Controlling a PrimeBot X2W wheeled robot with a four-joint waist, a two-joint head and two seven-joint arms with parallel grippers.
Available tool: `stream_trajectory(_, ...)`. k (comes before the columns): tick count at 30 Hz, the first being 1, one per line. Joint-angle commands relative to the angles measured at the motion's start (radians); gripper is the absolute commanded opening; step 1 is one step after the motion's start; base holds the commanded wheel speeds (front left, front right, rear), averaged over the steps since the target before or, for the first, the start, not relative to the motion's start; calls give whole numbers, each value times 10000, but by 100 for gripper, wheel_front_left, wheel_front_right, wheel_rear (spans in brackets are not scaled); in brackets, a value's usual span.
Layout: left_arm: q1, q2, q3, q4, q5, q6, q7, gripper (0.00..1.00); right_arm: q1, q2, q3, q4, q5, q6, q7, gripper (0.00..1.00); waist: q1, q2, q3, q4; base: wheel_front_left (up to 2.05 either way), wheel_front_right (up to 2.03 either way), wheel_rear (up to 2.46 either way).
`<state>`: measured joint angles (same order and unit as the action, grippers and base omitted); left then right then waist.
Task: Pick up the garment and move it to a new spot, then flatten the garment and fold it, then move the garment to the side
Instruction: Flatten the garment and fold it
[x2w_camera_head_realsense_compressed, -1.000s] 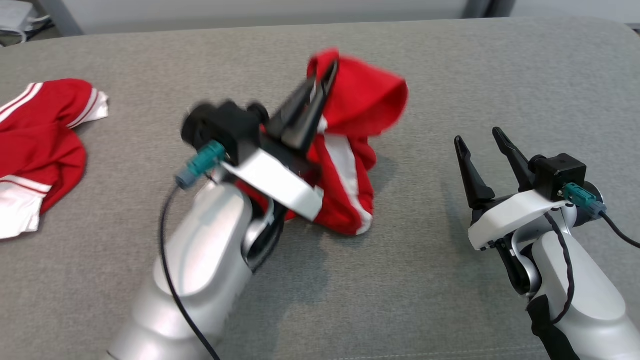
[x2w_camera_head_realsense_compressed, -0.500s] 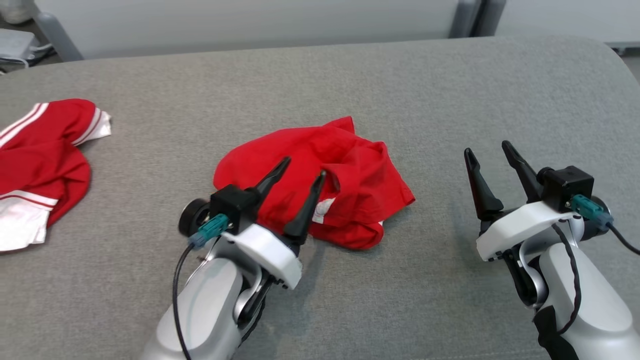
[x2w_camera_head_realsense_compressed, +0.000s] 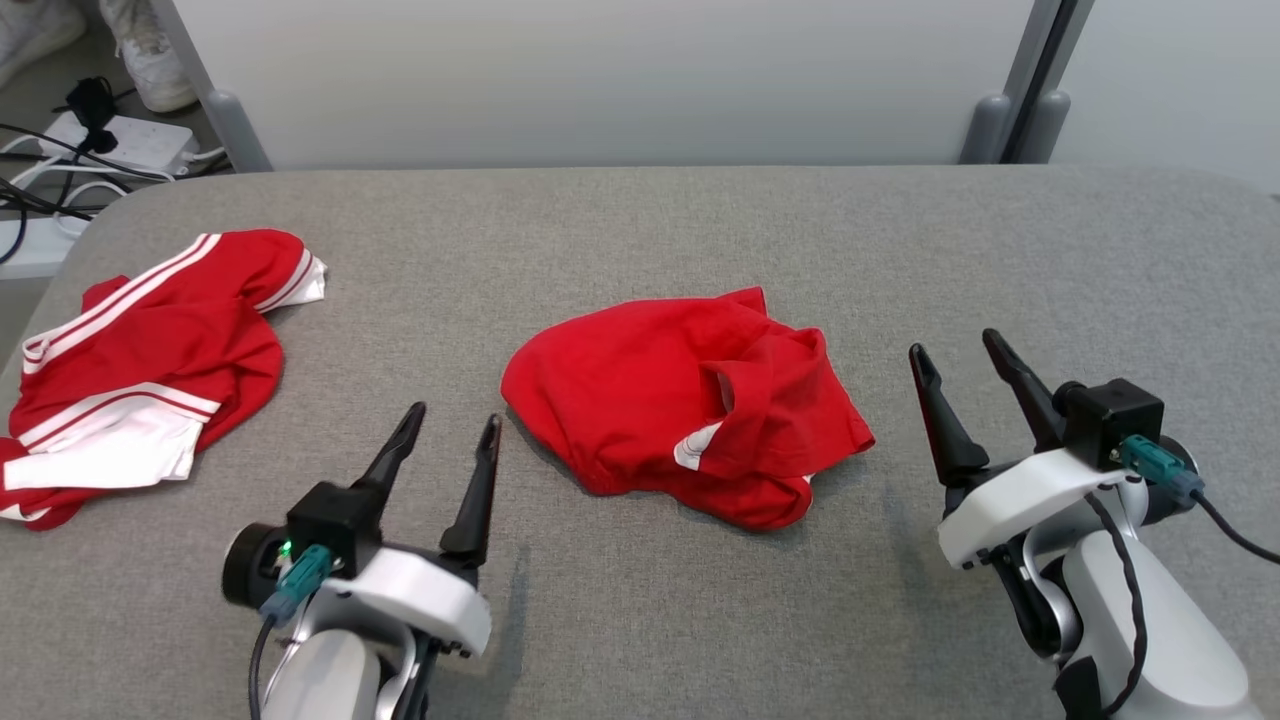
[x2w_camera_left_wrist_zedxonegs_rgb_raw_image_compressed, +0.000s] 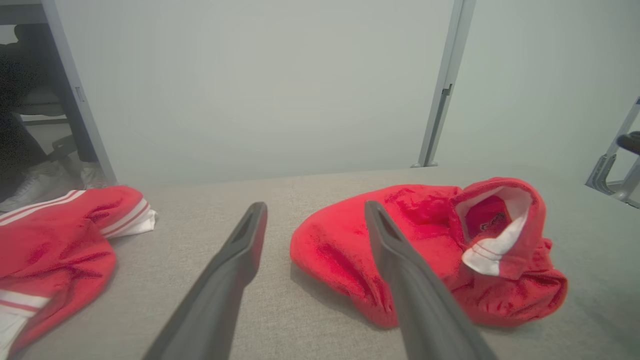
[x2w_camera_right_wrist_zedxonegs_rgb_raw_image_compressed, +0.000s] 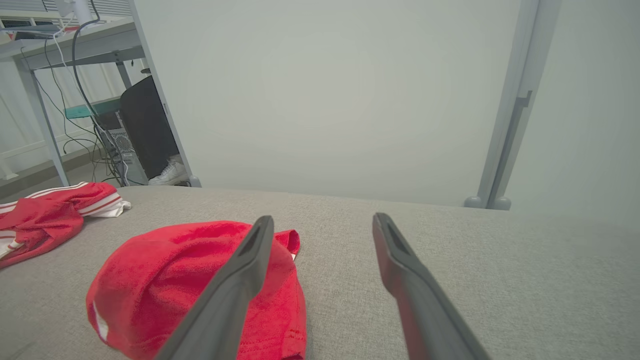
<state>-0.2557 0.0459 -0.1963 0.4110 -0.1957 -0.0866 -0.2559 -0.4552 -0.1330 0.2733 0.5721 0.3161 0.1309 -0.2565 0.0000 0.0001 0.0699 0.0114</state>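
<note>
The garment (x2w_camera_head_realsense_compressed: 690, 405) is a red piece with white trim, lying crumpled in a heap at the middle of the grey table (x2w_camera_head_realsense_compressed: 640, 240). It also appears in the left wrist view (x2w_camera_left_wrist_zedxonegs_rgb_raw_image_compressed: 430, 250) and in the right wrist view (x2w_camera_right_wrist_zedxonegs_rgb_raw_image_compressed: 195, 280). My left gripper (x2w_camera_head_realsense_compressed: 450, 425) stands open just left of the heap, apart from it, with nothing between its fingers. My right gripper (x2w_camera_head_realsense_compressed: 955, 350) stands open to the right of the heap, also empty.
A second red garment with white stripes (x2w_camera_head_realsense_compressed: 140, 360) lies crumpled at the table's left edge. Cables and a power strip (x2w_camera_head_realsense_compressed: 110, 145) lie on the floor beyond the far left corner. A pale wall panel with grey posts (x2w_camera_head_realsense_compressed: 1010, 110) stands behind the table.
My left gripper let go of the red garment, which dropped into a heap on the table. The left arm drew back and left. The head camera tilted, showing more of the far edge.
</note>
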Motion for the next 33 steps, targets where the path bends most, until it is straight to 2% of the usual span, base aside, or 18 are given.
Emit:
stream_trajectory(1,14,118,541,-395,214,74,-59,100,95,59,158,-262,-26,-2,-53,100,0,-1,-105,77,0,0,0)
stream_trajectory(8,970,77,1647,-651,484,214,-59,100,508,138,378,-255,44,-2,-53,100,0,-1,-363,111,0,0,0)
stream_trajectory(13,1444,51,1907,-709,460,176,-59,100,757,190,1349,-579,253,-2,-53,100,0,-1,-391,369,0,0,0)
stream_trajectory(21,1504,45,1408,-719,111,138,-59,100,840,18,3172,-525,636,-2,-53,100,0,-1,-164,1127,0,0,0)
stream_trajectory(27,1464,45,1213,-713,0,187,-59,100,782,-219,4535,-150,1181,-2,-53,100,0,-1,88,1447,0,0,0)
stream_trajectory(33,1155,44,716,-686,-234,225,-59,100,-32,-232,5007,478,1634,-2,-53,100,0,-1,472,1952,0,0,0)
